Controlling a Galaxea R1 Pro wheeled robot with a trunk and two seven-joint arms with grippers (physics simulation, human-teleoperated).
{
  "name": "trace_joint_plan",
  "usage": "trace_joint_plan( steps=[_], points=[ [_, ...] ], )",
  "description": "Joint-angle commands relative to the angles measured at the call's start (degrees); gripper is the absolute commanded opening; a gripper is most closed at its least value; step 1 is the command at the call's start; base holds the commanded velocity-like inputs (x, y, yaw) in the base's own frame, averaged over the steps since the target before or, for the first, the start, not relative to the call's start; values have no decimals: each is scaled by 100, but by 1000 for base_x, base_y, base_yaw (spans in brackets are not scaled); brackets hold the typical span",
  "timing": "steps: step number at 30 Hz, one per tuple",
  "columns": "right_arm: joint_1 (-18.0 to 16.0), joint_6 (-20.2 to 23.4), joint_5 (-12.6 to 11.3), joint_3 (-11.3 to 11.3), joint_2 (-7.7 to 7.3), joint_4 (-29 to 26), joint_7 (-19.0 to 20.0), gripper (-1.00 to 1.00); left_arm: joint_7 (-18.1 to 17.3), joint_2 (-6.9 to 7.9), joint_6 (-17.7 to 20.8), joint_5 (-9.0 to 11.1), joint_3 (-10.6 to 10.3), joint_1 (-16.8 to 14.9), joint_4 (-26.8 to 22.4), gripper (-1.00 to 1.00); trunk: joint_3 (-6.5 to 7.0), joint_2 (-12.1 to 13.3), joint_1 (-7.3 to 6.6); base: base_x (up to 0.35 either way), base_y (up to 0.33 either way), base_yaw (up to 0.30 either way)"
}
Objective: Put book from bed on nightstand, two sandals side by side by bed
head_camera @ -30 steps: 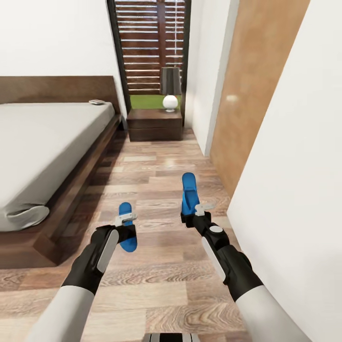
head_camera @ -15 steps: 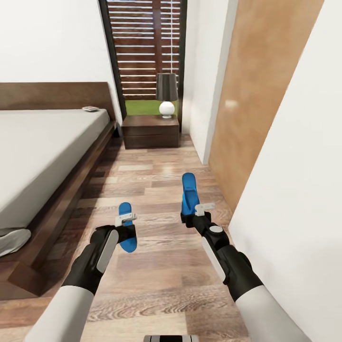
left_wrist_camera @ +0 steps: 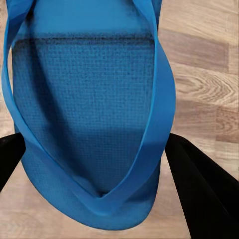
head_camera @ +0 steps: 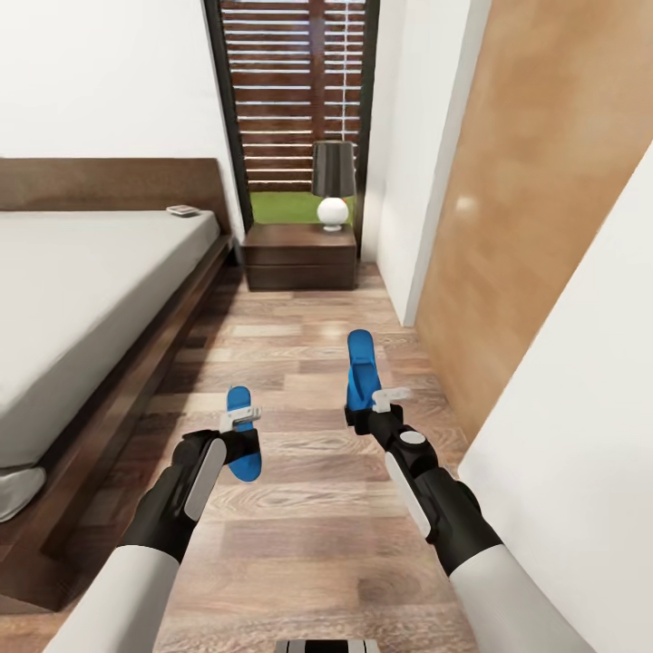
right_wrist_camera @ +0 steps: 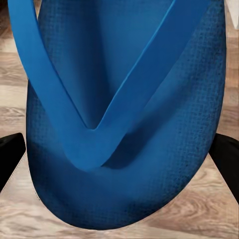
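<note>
Since each sandal is a thin flat sole with a soft-looking strap, both are judged to be light and somewhat flexible, with a textured footbed that should resist slipping; neither is likely to be damaged by a firm pinch. A hold across the sole's edges near one end, as is seen at present, is judged suitable, though the free end may droop or swing.

One sandal [head_camera: 242,444] is pinched by the left pincer [head_camera: 239,419], whose fingers are pressed against the sole's two sides; in the left wrist view the blue sole [left_wrist_camera: 89,124] is seen between the dark fingers [left_wrist_camera: 199,184], above the plank floor [head_camera: 308,535]. The other sandal [head_camera: 360,367] is pinched by the right pincer [head_camera: 390,399], and its sole [right_wrist_camera: 124,124] is flanked by the dark fingers [right_wrist_camera: 226,154] in the right wrist view. Both pincers are thus closed on their loads, held clear of the floor and apart from one another.

The bed [head_camera: 82,299] is seen to the left, with the floor beside it lying below the left arm. The book [head_camera: 182,210] rests on the mattress near the headboard, and the nightstand [head_camera: 299,257] stands well ahead beside the bed's head, with a lamp [head_camera: 333,181] on it.
</note>
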Motion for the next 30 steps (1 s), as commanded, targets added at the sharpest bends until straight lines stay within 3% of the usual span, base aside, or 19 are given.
trace_joint_plan(
  steps=[1,30],
  points=[
    [-3,22,-62,14,-3,-9,-47,-100,48,0,18,56,-6,-3,-5,-100,-5,-2,2,331,0,92],
    [-3,22,-61,49,-64,-9,-45,-100,39,35,9,65,20,-3,12,-100,-5,-2,2,332,0,5]
  ],
)
